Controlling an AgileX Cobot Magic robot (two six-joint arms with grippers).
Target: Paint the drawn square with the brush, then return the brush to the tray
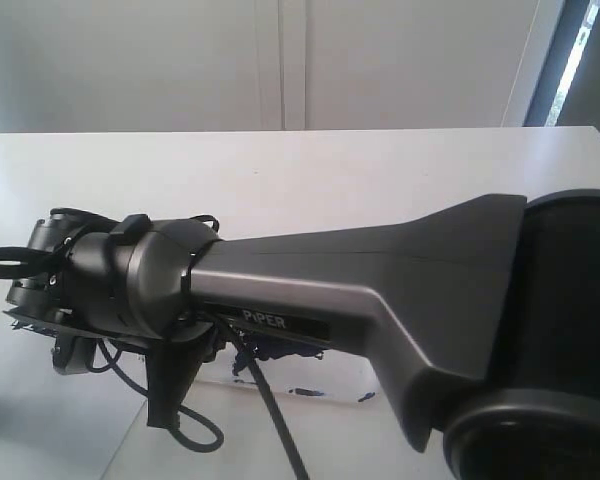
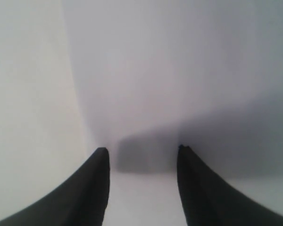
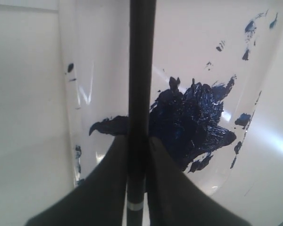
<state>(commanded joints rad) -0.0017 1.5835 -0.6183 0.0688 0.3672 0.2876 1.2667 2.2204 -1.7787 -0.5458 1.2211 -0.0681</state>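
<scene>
Presently, the brush (image 3: 141,70) is clamped between the nearly closed jaws of the right pincer (image 3: 137,137), its shaft running straight out ahead of the tips. Just below and ahead of that pincer the tray (image 3: 198,33) is seen, a blue blot (image 3: 193,117) lying beside the shaft and partly behind it. Whether the brush tip touches the tray cannot be told. Elsewhere, the left pincer (image 2: 141,149) is held with jaws apart, nothing between them, above a pale surface (image 2: 179,70).

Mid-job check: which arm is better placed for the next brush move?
Right. The right gripper is shut on the brush, over the paint blot in the tray. The left gripper stands open above a plain white surface, holding nothing.
</scene>
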